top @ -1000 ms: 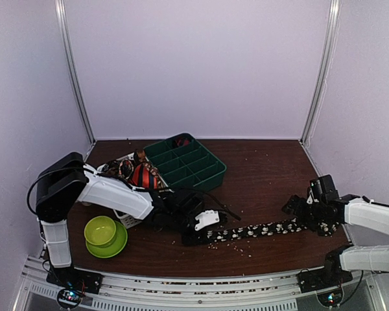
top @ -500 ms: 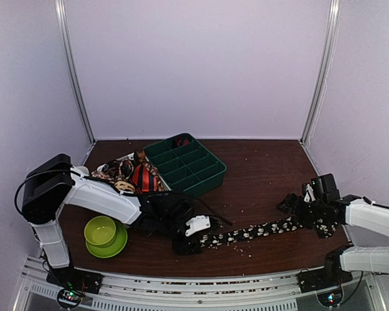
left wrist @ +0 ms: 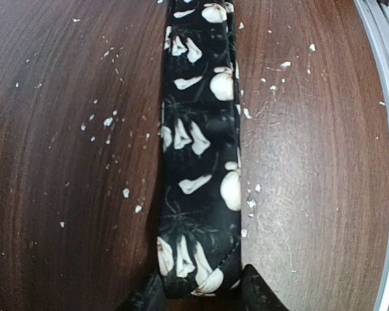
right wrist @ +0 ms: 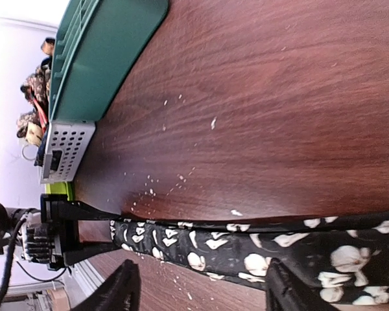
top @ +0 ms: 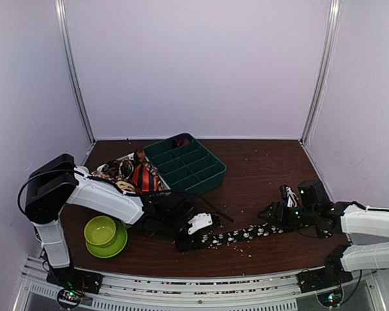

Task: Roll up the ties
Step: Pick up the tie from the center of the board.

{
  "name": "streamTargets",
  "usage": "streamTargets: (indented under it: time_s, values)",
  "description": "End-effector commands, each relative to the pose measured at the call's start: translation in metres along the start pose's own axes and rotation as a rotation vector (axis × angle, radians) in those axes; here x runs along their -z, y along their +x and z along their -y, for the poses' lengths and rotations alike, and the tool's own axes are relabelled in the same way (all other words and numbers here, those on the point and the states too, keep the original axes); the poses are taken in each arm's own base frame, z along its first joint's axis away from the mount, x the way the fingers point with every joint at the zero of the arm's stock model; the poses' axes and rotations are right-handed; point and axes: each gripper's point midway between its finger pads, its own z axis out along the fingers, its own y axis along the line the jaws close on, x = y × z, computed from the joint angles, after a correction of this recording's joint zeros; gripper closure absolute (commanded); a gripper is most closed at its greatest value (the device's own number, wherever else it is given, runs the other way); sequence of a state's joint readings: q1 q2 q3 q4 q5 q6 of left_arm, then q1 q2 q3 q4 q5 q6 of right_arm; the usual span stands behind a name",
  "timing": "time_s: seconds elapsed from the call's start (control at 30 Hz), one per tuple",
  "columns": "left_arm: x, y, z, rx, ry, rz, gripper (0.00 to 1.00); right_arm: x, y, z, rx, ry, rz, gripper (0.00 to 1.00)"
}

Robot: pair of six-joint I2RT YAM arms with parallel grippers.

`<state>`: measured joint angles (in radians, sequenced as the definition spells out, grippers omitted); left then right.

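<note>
Near front edge of table: black tie, cream flower spots, laid flat, stretched left-right. Left gripper jaws flank its left end, hold unclear; right gripper jaws apart over right stretch. Farther back-left: other ties, heaped.

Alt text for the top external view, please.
A black tie with cream flowers lies stretched across the near side of a dark wooden table, the left fingers at one end, the right fingers partway along. At left are a green divided tray, a heap of other ties and a lime bowl.
</note>
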<state>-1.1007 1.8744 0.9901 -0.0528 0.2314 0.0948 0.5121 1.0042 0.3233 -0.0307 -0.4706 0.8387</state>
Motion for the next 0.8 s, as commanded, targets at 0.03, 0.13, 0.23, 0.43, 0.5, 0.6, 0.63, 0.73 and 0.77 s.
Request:
streamTargets:
  time_s: [0.03, 0.13, 0.23, 0.43, 0.5, 0.6, 0.63, 0.73, 0.77]
  values:
    - [0.003, 0.003, 0.000, 0.022, -0.013, 0.005, 0.67, -0.013, -0.007, -0.036, 0.054, -0.066, 0.009, 0.41]
    - [0.010, 0.006, 0.000, 0.022, -0.020, 0.010, 0.73, -0.025, 0.002, -0.049, 0.083, -0.079, -0.029, 0.51]
    - [0.020, 0.008, 0.001, 0.020, -0.032, 0.020, 0.78, -0.041, 0.015, -0.063, 0.119, -0.086, -0.082, 0.64]
    - [0.035, 0.009, 0.002, 0.026, -0.050, 0.039, 0.80, -0.078, 0.044, -0.098, 0.179, -0.124, -0.188, 0.83]
    - [0.037, 0.007, 0.002, 0.026, -0.054, 0.045, 0.80, -0.092, 0.058, -0.107, 0.198, -0.134, -0.230, 0.88]
    - [0.041, 0.003, 0.002, 0.025, -0.058, 0.061, 0.80, -0.115, 0.076, -0.106, 0.210, -0.106, -0.290, 0.94]
    - [0.044, 0.002, 0.003, 0.022, -0.058, 0.067, 0.81, -0.121, 0.082, -0.102, 0.205, -0.094, -0.310, 0.96]
    - [0.054, -0.005, 0.003, 0.015, -0.066, 0.102, 0.83, -0.137, 0.098, -0.086, 0.176, -0.064, -0.354, 1.00]
    - [0.057, -0.009, 0.004, 0.011, -0.065, 0.118, 0.85, -0.141, 0.101, -0.084, 0.165, -0.069, -0.364, 1.00]
